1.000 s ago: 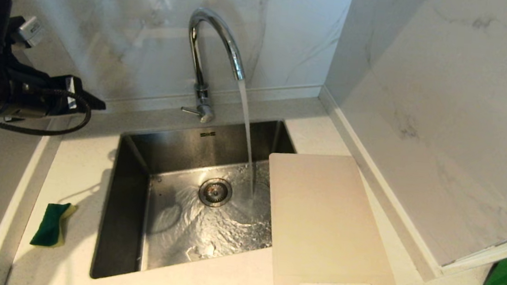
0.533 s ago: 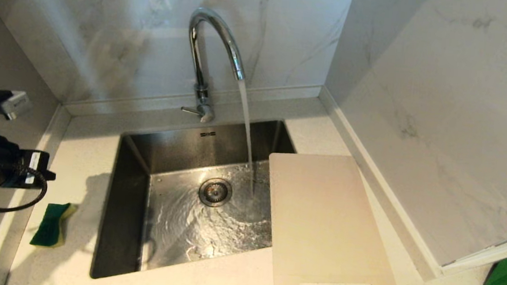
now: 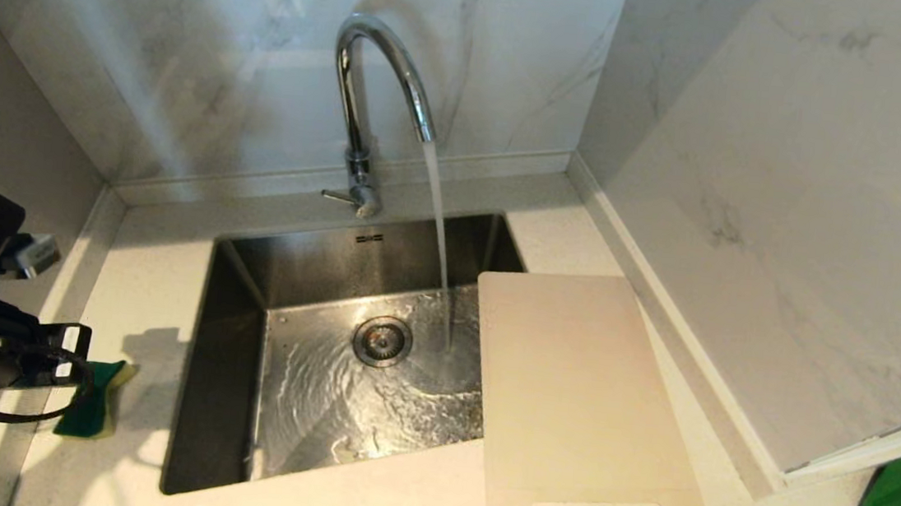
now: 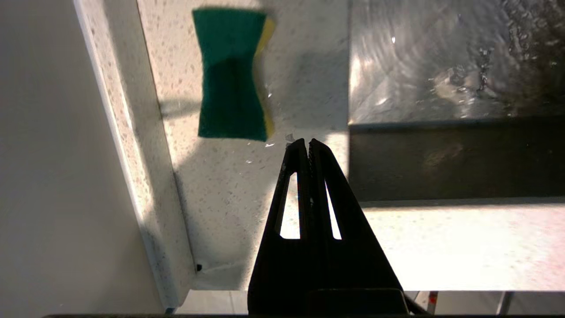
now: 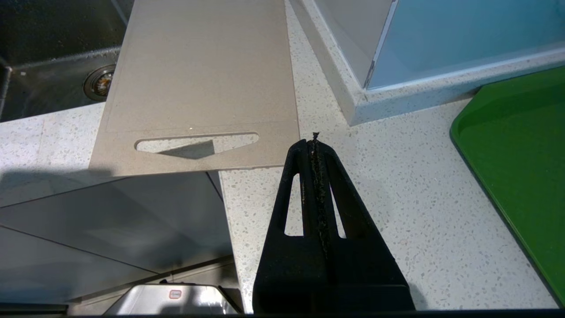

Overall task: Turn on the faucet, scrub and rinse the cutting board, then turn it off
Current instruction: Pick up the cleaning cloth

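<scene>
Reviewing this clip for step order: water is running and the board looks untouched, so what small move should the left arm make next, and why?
Probably open the left pincer and lower it onto the sponge. The faucet is already running into the sink, the cutting board lies unscrubbed across the sink's right edge, and the shut, empty pincer hangs just short of the sponge on the counter.

There was one faucet [image 3: 379, 89], one cutting board [image 3: 576, 406], one sink [image 3: 229, 364] with one drain [image 3: 382, 341], one green-and-yellow sponge [image 4: 231, 75], one green tray [image 5: 521, 163], and two grippers: left [image 4: 307, 142], right [image 5: 314, 140].
</scene>
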You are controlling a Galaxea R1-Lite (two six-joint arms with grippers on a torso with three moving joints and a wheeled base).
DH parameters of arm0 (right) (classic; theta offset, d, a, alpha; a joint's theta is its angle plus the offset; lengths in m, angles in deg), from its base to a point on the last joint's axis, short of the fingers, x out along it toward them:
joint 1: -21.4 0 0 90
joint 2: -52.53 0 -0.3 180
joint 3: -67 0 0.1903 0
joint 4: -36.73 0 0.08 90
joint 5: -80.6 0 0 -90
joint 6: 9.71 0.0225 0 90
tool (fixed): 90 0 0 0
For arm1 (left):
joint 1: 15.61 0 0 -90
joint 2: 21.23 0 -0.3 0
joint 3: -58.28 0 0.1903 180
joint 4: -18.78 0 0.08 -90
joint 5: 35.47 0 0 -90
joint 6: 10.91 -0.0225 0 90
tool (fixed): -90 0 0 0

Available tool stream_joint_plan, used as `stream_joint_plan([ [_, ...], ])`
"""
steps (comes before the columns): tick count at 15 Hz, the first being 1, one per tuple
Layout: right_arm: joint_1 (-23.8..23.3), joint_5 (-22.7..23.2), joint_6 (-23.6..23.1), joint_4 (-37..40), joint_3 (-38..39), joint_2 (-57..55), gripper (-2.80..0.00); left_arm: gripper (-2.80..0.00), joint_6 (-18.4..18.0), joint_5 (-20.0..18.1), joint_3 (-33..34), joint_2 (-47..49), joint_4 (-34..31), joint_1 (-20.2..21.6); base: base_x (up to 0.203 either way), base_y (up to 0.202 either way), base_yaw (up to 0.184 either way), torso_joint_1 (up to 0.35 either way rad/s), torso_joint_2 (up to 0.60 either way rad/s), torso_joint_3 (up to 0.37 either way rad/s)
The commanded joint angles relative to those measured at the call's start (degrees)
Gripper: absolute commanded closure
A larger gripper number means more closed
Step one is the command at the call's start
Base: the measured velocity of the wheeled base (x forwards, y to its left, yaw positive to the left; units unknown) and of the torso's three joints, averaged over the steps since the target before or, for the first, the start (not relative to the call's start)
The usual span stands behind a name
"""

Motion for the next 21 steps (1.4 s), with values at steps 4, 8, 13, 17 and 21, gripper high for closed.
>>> stream_joint_plan([
  [4,0.00,0.02,0.02,-0.01,0.00,0.00,0.00,-2.80,1.66,7.34,-0.55,11.46,7.75,3.12,0.000,0.000,0.000,0.000,0.00,0.000],
  [8,0.04,0.02,0.02,-0.01,0.00,0.00,0.00,-2.80,-0.66,7.03,-1.25,12.42,8.21,8.53,0.000,0.000,0.000,0.000,0.00,0.000],
  [13,0.08,0.02,0.02,-0.01,0.00,0.00,0.00,-2.80,-0.70,2.08,-0.78,13.86,9.24,8.65,0.000,0.000,0.000,0.000,0.00,0.000],
  [17,0.00,0.02,0.02,-0.01,0.00,0.00,0.00,-2.80,-0.46,1.15,-0.62,15.45,9.67,9.31,0.000,0.000,0.000,0.000,0.00,0.000],
  [21,0.00,0.02,0.02,-0.01,0.00,0.00,0.00,-2.80,-1.06,-1.74,0.79,17.03,13.94,11.38,0.000,0.000,0.000,0.000,0.00,0.000],
])
